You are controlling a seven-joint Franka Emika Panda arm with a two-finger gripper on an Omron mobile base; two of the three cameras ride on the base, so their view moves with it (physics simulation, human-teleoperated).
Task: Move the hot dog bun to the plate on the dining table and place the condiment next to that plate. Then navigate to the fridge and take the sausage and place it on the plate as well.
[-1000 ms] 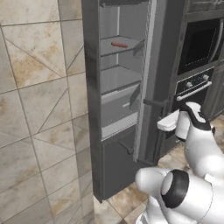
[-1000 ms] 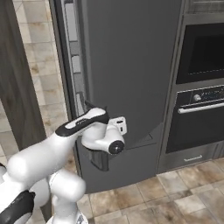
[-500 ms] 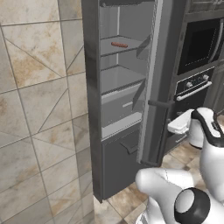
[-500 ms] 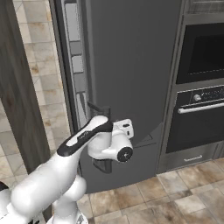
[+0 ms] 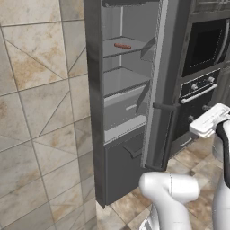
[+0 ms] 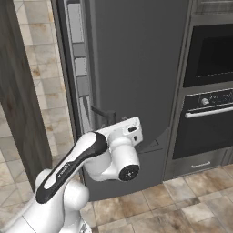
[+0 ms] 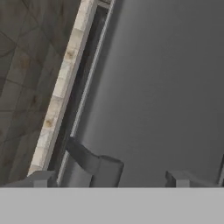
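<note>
The fridge (image 5: 123, 117) stands with its door (image 5: 168, 67) swung partly out, and pale shelves and drawers show inside. The thin reddish-brown sausage (image 5: 122, 46) lies on an upper shelf. My gripper (image 7: 111, 179) is open; its fingertips (image 7: 41, 178) stand wide apart with nothing held, a short way back from the door's dark handle (image 7: 92, 162). From the right, the white hand (image 6: 124, 131) hangs just below and in front of that handle (image 6: 103, 113). The hot dog bun, the plate, the condiment and the dining table are out of view.
A black wall oven (image 6: 211, 86) with knobs and a bar handle stands right of the fridge. A tiled wall (image 5: 40, 112) is on the fridge's left. A dark wood panel (image 6: 20, 91) rises at the left of the right base view. Tiled floor (image 6: 182, 209) lies below.
My fingers have spread apart and let go of the door handle. The hand has drawn back from it, to the right in the left base view. The door stays partly open.
</note>
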